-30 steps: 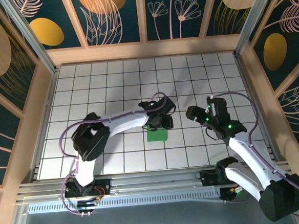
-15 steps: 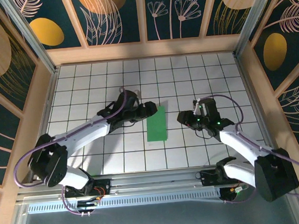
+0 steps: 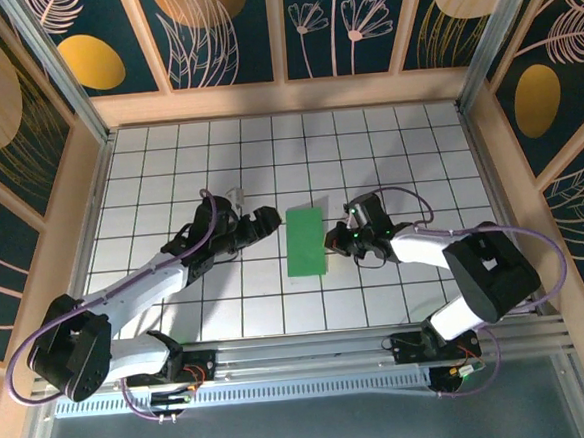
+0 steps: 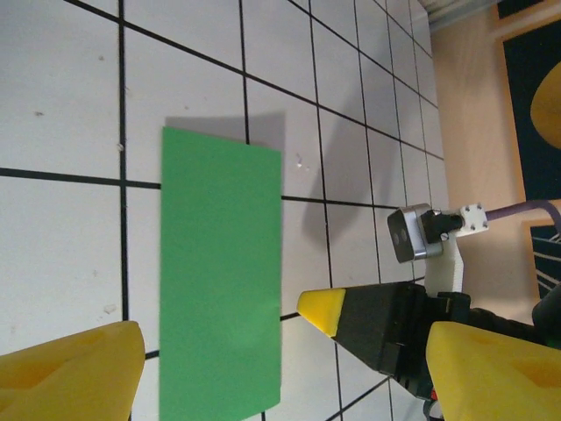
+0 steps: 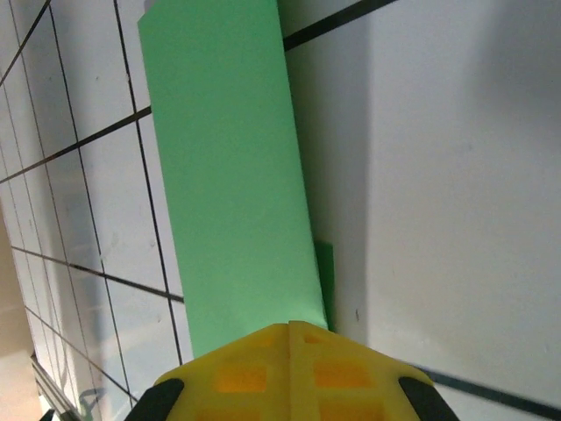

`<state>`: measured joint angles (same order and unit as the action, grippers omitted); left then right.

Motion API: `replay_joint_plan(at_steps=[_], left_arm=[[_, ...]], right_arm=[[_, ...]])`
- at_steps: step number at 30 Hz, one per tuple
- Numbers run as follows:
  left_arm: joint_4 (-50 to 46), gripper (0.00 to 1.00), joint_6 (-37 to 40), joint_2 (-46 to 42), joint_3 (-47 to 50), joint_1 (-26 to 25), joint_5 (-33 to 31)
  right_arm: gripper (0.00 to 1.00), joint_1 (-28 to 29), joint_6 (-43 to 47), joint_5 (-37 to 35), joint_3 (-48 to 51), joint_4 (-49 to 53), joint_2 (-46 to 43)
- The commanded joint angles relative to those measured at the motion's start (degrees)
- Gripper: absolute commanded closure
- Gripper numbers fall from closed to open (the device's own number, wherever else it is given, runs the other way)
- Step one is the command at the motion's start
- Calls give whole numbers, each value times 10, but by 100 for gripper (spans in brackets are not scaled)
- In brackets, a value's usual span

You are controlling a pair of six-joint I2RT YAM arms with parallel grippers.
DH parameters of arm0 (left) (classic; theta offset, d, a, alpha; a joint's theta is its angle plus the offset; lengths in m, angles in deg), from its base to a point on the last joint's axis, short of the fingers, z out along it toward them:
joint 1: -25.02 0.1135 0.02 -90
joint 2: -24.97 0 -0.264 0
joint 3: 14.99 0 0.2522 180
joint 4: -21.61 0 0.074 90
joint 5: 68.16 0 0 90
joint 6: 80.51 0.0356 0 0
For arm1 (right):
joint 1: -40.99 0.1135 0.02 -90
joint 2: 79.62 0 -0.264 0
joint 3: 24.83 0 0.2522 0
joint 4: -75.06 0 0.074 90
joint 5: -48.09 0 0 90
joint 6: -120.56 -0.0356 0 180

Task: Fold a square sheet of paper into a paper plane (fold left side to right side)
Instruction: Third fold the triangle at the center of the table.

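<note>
Lying flat mid-tabletop [image 3: 168, 167], the paper [image 3: 305, 241] reads as a tall, narrow green strip, doubled over, so the left-to-right fold looks to be in place. Right gripper [image 3: 332, 242] is the one at work: jaws pinched fully together, tip down at the strip's right long edge. From its own wrist camera the two yellow fingertips [image 5: 237, 373] meet in a tight seam with nothing between them, right at the paper's border. That makes sense as a blunt pressing tool, I'd say: a closed tip can pin or rub an edge flat where an open one would snag the layers. Whether it bears down or just skims, I can't tell. Look beside those fingertips too: a darker sliver of the under layer pokes out past the top layer, so the two halves aren't quite flush.

Left gripper [image 3: 270, 219] hangs off to the strip's left, clear of it, jaws spread wide and holding nothing. Its wrist camera looks across the strip, with the right gripper's tip just beyond the far edge. Standing off like that avoids dragging the paper while the other arm works.

My read: crease-setting stage, early in the plane. The risk is plain, since one-point contact on a thin loose sheet could slide it or skew the layers further.
</note>
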<state>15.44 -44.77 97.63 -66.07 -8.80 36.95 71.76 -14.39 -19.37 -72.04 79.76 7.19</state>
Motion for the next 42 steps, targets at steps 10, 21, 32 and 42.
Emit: replay_joint_plan(at_steps=[10,21,32,42], left_arm=[[63,17,-3,22,22,21,52],[-6,23,37,76,-14,21,59],[-14,44,42,161,-29,15,125],[-53,54,66,230,-80,-16,124]], right_arm=[[100,3,26,-24,-65,-4,69],[100,3,30,-33,-58,17,86],[100,3,57,-33,-55,38,110],[100,3,63,-32,-57,37,110]])
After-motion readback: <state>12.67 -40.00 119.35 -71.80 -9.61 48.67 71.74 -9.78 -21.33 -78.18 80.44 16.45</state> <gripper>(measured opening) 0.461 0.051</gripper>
